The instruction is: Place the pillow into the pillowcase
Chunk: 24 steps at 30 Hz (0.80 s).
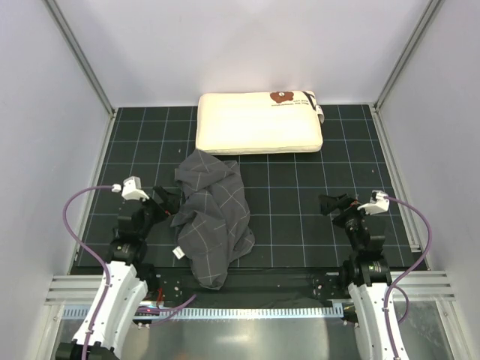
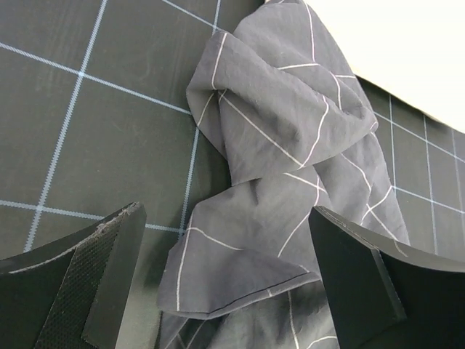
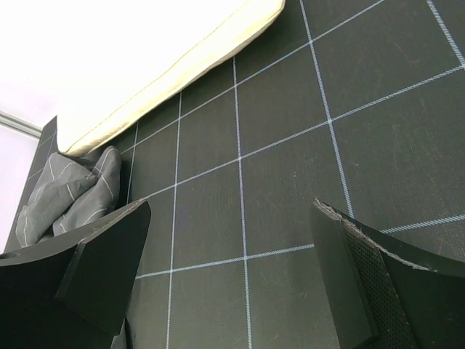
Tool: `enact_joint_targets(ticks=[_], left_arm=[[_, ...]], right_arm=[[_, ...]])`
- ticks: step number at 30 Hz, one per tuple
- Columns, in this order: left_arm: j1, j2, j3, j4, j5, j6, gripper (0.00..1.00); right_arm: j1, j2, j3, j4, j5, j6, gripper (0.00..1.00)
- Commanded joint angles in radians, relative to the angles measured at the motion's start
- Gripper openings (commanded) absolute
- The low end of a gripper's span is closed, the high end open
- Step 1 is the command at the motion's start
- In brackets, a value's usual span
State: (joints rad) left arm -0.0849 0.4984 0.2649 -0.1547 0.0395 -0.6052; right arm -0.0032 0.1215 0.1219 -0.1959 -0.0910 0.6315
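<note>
From the top external view, the pillow (image 1: 259, 122) is seen lying flat at the far edge of the counter (image 1: 300, 217), its long axis running left to right. The pillowcase (image 1: 214, 217) lies crumpled left of centre. Its long axis runs near to far, with its far end touching the pillow's near edge and a white tag (image 1: 178, 253) at its near left side. The left tool (image 1: 169, 204) is held open just beside the case's left edge. The right tool (image 1: 330, 204), also open, is well apart from the case, with bare counter between them.

In the left wrist view, the left tool (image 2: 229, 273) is spread wide, with a folded corner of the pillowcase (image 2: 276, 145) lying between the jaws and nothing gripped. The pillow (image 2: 407, 43) is seen beyond.

In the right wrist view, only gridded counter (image 3: 290, 182) is framed by the parted right tool (image 3: 232, 276). The pillow (image 3: 182, 73) is seen ahead and the pillowcase (image 3: 65, 193) far to the side. The first grasp is judged to fall to the left arm.
</note>
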Motion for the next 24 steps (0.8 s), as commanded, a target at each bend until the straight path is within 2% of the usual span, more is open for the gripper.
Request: enact_joint_targets(ticks=[1,9,16,18,20,21,23,24], left_arm=[[-0.001,0.035,0.007,0.099,0.025,-0.031,1.0],[-0.003,0.258,0.045,0.248,0.016,-0.179,1.0],[-0.047,0.531,0.163,0.397,-0.03,-0.283,1.0],[-0.068,0.65,0.204,0.429,-0.073,-0.297,1.0],[-0.091,0.774,0.279,0.441,-0.078,-0.297,0.95],[-0.096,0.819,0.305,0.446,-0.073,-0.297,0.93],[-0.107,0.927,0.368,0.489,-0.047,-0.286,0.79],[-0.108,0.962,0.39,0.507,-0.009,-0.281,0.62]], right_arm=[[0.003,-0.014,0.005,0.019,0.025,0.01,1.0],[0.003,0.013,0.008,0.027,0.004,0.005,1.0],[0.003,0.02,0.009,0.033,-0.015,-0.004,1.0],[0.003,0.018,0.007,0.038,-0.03,-0.01,1.0],[0.003,0.02,0.002,0.056,-0.061,-0.026,1.0],[0.003,0.027,-0.011,0.078,-0.155,-0.036,1.0],[0.003,0.059,-0.028,0.188,-0.278,-0.047,1.0],[0.031,0.129,-0.037,0.279,-0.385,-0.029,1.0]])
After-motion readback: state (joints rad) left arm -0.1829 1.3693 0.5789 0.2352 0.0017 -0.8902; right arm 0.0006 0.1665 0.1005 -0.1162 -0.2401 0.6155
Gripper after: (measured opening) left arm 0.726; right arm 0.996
